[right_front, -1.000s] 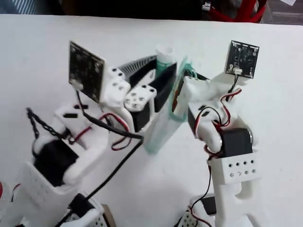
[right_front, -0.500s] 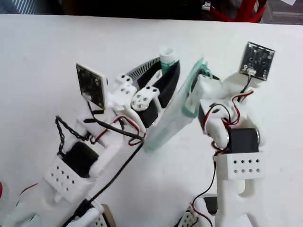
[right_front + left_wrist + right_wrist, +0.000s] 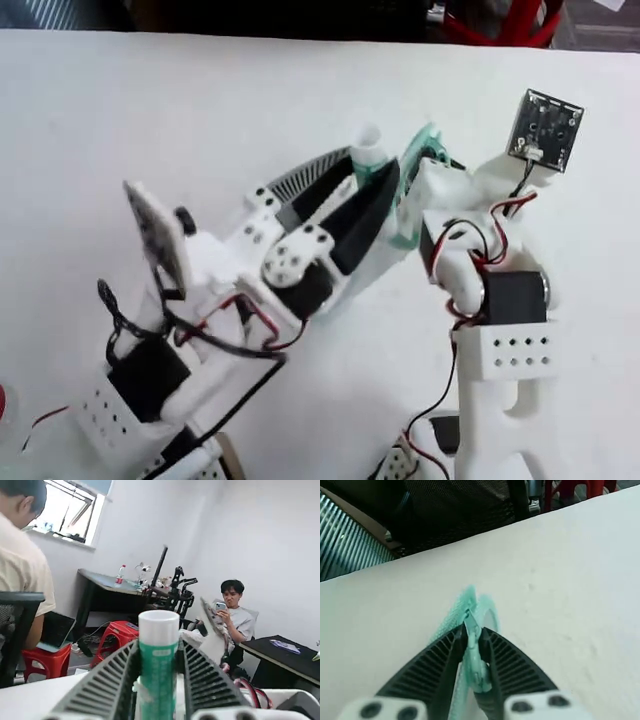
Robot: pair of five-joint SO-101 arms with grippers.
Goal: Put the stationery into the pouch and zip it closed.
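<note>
One glue stick (image 3: pixel 367 152), green-bodied with a white cap (image 3: pixel 158 620), is clamped between the fingers (image 3: pixel 117 682) of the left gripper (image 3: pixel 370 168), a little above the middle of the high view. Its long axis is upright, across the fingers. The capped end is pointed up, toward the high camera.

One teal, translucent pouch (image 3: pixel 413 178) is seen just right of the stick; whether the two touch cannot be told. The pouch's long axis is set on a diagonal, from the upper right beside the cap down toward the lower left, where it is hidden behind the left gripper.

Its upper end is pinched by the right gripper (image 3: pixel 472 632), whose fingers are drawn narrow onto the pouch's teal edge. Some of the teal material is fanned out beyond their tips.

Two arms are counted on the white counter (image 3: pixel 200 110), the left one at the lower left of the frame and the right one at the lower right.
</note>
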